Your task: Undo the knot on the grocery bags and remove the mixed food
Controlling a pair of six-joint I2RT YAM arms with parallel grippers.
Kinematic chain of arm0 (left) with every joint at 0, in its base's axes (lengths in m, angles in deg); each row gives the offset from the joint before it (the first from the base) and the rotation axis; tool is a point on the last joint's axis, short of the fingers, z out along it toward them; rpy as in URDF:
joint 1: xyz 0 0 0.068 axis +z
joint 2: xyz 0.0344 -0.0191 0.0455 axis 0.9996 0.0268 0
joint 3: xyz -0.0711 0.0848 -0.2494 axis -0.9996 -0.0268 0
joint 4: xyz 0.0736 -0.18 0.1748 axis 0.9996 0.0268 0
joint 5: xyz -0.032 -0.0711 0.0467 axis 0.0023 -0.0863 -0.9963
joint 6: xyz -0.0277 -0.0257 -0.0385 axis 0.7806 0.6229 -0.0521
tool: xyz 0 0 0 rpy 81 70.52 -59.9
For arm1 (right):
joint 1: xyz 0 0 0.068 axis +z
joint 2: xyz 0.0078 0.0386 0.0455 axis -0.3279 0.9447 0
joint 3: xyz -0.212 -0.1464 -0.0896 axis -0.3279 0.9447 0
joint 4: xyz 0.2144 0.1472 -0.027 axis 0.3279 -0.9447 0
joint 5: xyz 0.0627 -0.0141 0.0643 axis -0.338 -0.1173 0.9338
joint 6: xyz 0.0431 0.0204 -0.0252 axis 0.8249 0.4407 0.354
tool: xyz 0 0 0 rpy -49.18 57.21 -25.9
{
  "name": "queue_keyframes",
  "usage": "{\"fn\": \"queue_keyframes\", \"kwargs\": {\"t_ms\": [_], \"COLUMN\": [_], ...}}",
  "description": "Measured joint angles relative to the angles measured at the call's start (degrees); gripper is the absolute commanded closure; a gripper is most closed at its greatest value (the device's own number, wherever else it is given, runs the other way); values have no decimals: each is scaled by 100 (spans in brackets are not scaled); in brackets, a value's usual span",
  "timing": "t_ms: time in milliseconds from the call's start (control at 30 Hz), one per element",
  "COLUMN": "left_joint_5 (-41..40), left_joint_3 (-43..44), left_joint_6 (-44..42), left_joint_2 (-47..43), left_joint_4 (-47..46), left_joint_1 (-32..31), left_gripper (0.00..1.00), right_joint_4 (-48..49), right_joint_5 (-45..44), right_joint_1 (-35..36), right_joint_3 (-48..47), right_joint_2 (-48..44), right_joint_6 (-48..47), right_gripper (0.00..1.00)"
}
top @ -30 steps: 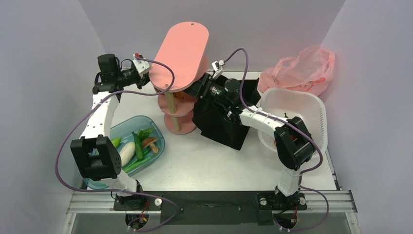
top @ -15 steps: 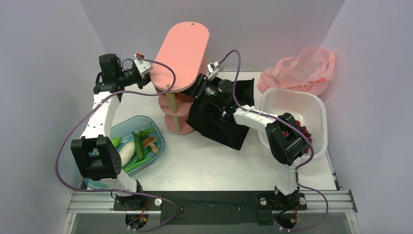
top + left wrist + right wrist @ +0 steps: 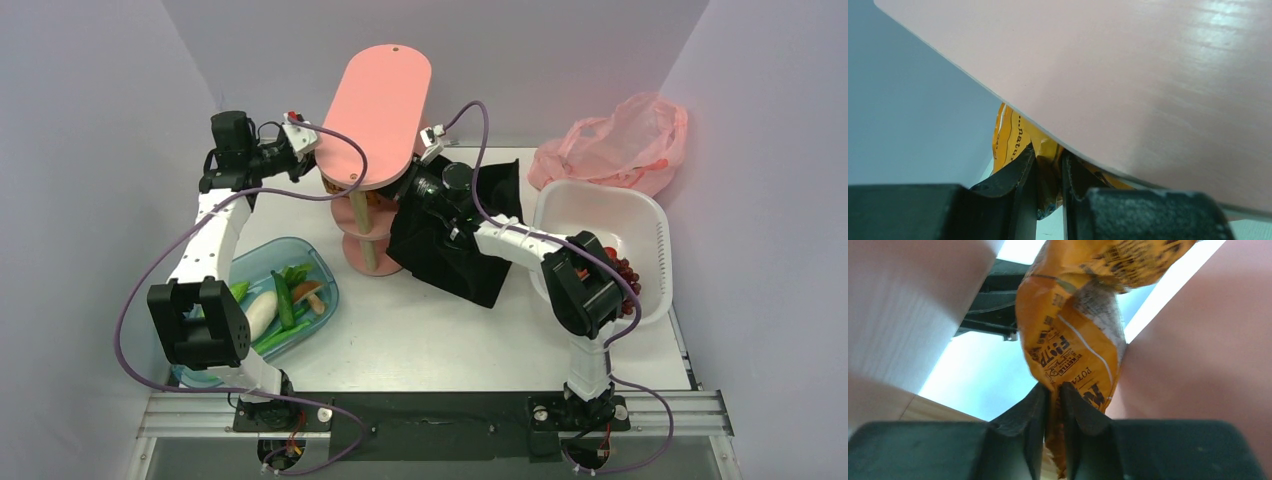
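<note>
At the near left, one oval blue plastic tray [image 3: 254, 264] holds one white oblong vegetable [image 3: 262, 310] and leafy greens [image 3: 296, 272]. The left gripper [image 3: 1048, 156] is clamped on the single orange snack packet [image 3: 1073, 335] under the top of one pink tiered stand [image 3: 380, 95]. The right gripper [image 3: 1053, 390] pinches the same packet from the other side. Rightward sit one black fabric tote [image 3: 450, 265], one white plastic basket [image 3: 657, 240] with a dark red grape bunch [image 3: 628, 272], and one thin pink plastic bag [image 3: 620, 140] at the far right. The table [image 3: 430, 330] is white and the walls [image 3: 90, 100] are pale lilac.
</note>
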Motion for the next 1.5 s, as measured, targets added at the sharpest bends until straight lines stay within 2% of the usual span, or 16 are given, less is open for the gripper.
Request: {"fn": "queue_keyframes", "kwargs": {"t_ms": [33, 100, 233, 367, 533, 633, 733, 867, 1000, 1167, 1333, 1500], "left_joint_5": [-20, -59, -94, -61, -262, -516, -732, -957, -1309, -1714, -1978, -2072], "left_joint_3": [-7, -39, -236, -632, -1117, -1106, -824, -459, -354, -136, -59, 426], "left_joint_6": [0, 63, 656, 1648, 3029, 3777, 4382, 4920, 4970, 5023, 5228, 5810], "left_joint_2": [0, -2, -42, -254, -745, -763, -463, 166, 581, 988, 1187, 1698], "left_joint_4": [-28, -111, -581, -1224, -2081, -2304, -2068, -1596, -962, -420, -304, -514], "left_joint_1": [-28, -55, 37, 323, 1029, 1294, 1355, 1314, 1139, 793, 372, 138], "left_gripper": [84, 75, 66, 62, 58, 53, 49, 49, 54, 55, 55, 55], "right_joint_4": [7, 35, 105, 275, 304, 345, 345, 334, 323, 264, 205, 199], "right_joint_5": [9, -33, -44, -26, -13, -13, -11, 0, 9, 17, 61, 144], "right_joint_1": [39, 105, 72, -28, -133, -186, -245, -345, -492, -623, -632, -634], "right_joint_3": [-50, -83, -72, 83, 221, 284, 345, 396, 516, 695, 719, 820], "right_joint_2": [15, 24, 28, 7, -55, -120, -192, -286, -411, -531, -535, -553], "right_joint_6": [-48, -11, 24, 140, 275, 321, 380, 400, 396, 380, 363, 293], "right_gripper": [100, 100, 100, 100, 100, 100, 100, 100, 100, 100, 100, 100]}}
